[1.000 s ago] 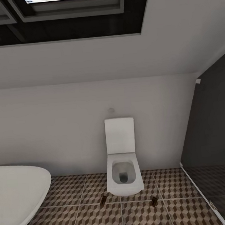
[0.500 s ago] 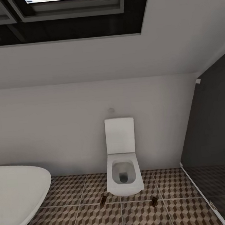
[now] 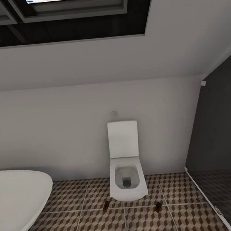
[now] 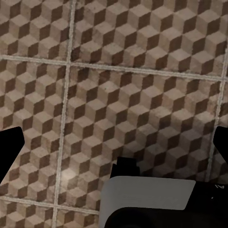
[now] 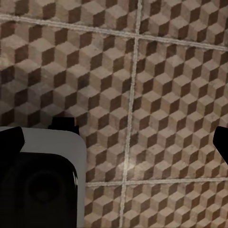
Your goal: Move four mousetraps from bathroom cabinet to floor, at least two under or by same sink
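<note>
I see two mousetraps [image 3: 106,206] [image 3: 158,206] lying on the bathroom floor [image 3: 145,221], either side of the white toilet [image 3: 126,177], bathtub [image 3: 18,201] at left. Both wrist cameras face tiles; left gripper [image 4: 114,147] and right gripper [image 5: 118,142] spread wide, holding nothing.

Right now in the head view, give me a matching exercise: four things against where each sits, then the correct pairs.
Things:
1. toilet
2. bathtub
3. window
4. dark glass panel

Places:
A. top of the picture, above the sloped ceiling
B. right edge
C. lower left corner
D. against the far wall, two small brown objects on the bathroom floor at its base

Pairs: 1-D, 2-C, 3-A, 4-B
</note>
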`<state>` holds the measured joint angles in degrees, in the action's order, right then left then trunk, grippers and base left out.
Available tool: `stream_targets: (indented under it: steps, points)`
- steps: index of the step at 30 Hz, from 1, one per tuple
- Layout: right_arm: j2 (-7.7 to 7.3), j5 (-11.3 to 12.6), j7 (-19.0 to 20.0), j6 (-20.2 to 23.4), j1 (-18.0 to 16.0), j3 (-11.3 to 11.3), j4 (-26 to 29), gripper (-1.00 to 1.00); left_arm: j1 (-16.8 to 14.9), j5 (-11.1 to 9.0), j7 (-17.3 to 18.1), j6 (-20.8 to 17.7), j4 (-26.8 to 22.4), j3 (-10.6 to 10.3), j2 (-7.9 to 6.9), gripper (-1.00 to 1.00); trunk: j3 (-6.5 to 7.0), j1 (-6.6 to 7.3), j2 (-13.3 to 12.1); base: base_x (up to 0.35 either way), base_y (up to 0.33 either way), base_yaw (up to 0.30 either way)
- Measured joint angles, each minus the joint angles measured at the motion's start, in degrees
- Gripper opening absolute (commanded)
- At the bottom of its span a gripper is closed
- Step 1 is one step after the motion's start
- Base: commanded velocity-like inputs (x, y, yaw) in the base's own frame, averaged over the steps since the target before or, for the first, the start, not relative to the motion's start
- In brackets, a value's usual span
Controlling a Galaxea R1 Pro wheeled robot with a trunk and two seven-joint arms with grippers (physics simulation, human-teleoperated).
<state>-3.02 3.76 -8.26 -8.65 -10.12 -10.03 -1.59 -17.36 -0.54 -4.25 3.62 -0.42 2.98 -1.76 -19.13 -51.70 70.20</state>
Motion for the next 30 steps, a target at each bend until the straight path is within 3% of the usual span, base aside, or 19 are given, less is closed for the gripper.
stream_targets:
  steps: [30]
  points:
    - [0.05, -0.09, 0.0, 0.0, 0.0, 0.09, 0.0, 1.0, 0.0, -0.01, 0.0, -0.02, 0.0, 0.0, 0.0, 1.0, 0.0, 0.0, 0.0, 0.0, 0.0, 0.0]
